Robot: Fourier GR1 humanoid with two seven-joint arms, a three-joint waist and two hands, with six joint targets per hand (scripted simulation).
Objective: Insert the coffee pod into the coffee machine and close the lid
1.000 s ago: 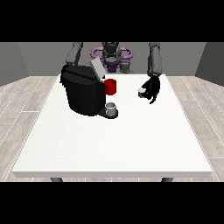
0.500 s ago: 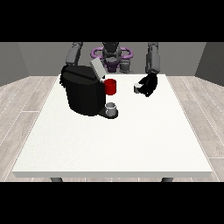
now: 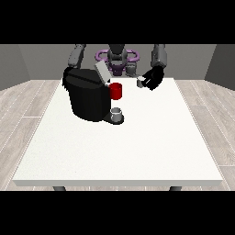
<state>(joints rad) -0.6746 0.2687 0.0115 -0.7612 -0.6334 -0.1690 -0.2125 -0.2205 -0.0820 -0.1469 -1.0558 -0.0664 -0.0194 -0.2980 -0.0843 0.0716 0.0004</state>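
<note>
A black coffee machine (image 3: 87, 98) stands at the left of the white table (image 3: 137, 147), its grey lid (image 3: 102, 72) tilted up and open. A red pod holder (image 3: 116, 91) juts out at its front, above a small grey cup (image 3: 117, 114) on the drip base. The hand at the view's right (image 3: 152, 78) is raised to the right of the machine, level with its top. Its fingers are curled round a small pale coffee pod (image 3: 140, 82). The other arm goes down behind the machine, and its hand is hidden.
The robot's torso (image 3: 117, 59) with a purple ring stands behind the table's far edge. Grey wooden floor surrounds the table. White tabletop stretches in front of and to the right of the machine.
The hand at the view's right has lifted with the pod and moved left toward the machine's open top. The machine, its lid and the cup have not moved.
</note>
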